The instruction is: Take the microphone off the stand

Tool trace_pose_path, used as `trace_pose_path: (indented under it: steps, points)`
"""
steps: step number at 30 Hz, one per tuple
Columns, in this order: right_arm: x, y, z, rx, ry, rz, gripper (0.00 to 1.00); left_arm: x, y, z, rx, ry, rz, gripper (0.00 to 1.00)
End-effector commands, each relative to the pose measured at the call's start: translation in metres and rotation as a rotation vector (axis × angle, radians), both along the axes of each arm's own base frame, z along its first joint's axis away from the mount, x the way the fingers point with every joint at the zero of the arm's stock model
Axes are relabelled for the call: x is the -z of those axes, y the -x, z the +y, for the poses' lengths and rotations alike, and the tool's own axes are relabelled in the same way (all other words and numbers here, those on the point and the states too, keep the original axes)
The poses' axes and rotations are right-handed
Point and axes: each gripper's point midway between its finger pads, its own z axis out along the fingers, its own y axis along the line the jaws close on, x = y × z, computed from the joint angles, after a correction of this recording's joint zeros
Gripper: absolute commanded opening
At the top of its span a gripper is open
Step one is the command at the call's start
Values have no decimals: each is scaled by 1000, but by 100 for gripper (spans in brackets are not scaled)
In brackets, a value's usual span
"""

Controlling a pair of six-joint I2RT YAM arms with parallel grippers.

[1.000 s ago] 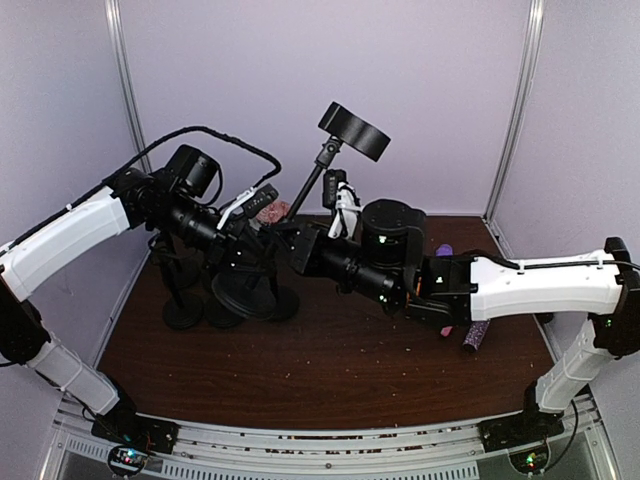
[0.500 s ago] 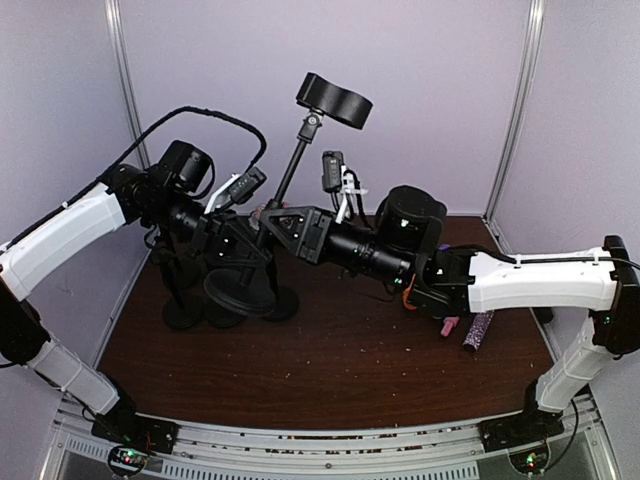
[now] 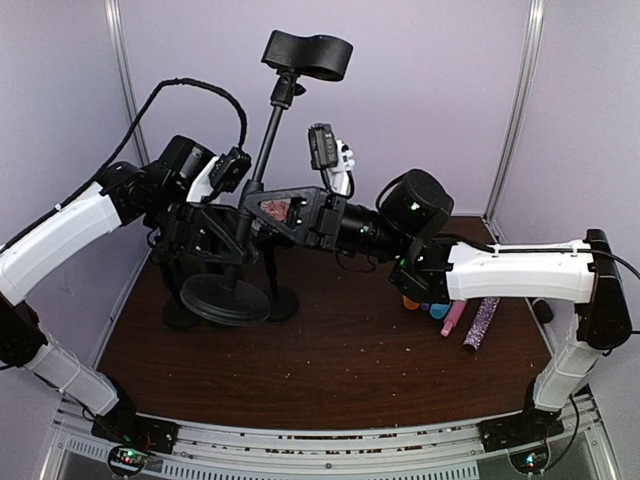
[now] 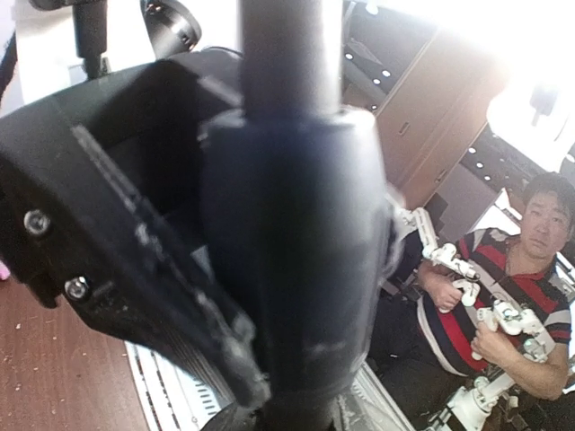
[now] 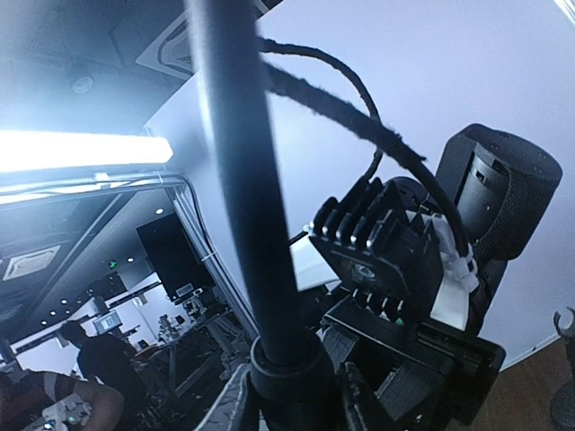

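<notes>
brown worktop [image 3: 350, 370], two claws on one stand [image 3: 262, 150]
left claw [image 3: 236, 245] was clamped tight around its pole; right claw [image 3: 256, 205] gripped the same pole just above it.

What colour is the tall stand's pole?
Black. The stand's pole shows best in the top view.

Arms [image 3: 70, 235]: two. Stands [image 3: 268, 145]: four (one off table). Markers [image 3: 453, 318]: four.
</notes>
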Motion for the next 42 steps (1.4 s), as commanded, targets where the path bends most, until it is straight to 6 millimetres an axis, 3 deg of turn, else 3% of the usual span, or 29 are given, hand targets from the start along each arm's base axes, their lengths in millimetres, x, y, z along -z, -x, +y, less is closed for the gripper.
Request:
trace_pose_path:
  steps: [1, 4, 7, 11, 17, 20, 24, 28, 32, 37, 42]
  points:
    - [-18, 19, -19, -53, 24, 14, 46, -13, -19, -4, -73, 77, -173, 0]
    - [19, -42, -34, 365, 163, 86, 75, -10, -35, -7, -166, 35, -244, 0]
    - [40, -70, -56, 576, 246, 150, 82, -7, -54, -7, -252, -1, -295, 0]
    - [36, -67, -55, 665, 310, 135, 76, 1, -70, -7, -341, -48, -372, 0]
    - [28, -59, -29, 707, 386, 98, 64, 10, -83, -8, -406, -96, -425, 0]
    - [27, -60, -19, 719, 404, 93, 60, 10, -83, -8, -411, -98, -430, 0]
    - [38, -72, -13, 774, 479, 127, 47, 12, -82, -6, -415, -102, -437, 0]
    - [45, -82, -13, 827, 508, 170, 44, 14, -81, -5, -412, -105, -433, 0]
    - [45, -87, -12, 856, 504, 186, 42, 17, -80, -4, -414, -109, -436, 0]
    - [36, -87, -9, 851, 465, 186, 27, 18, -79, -3, -412, -114, -447, 0]
    - [30, -85, -2, 820, 446, 186, 31, 22, -79, -2, -411, -119, -449, 0]
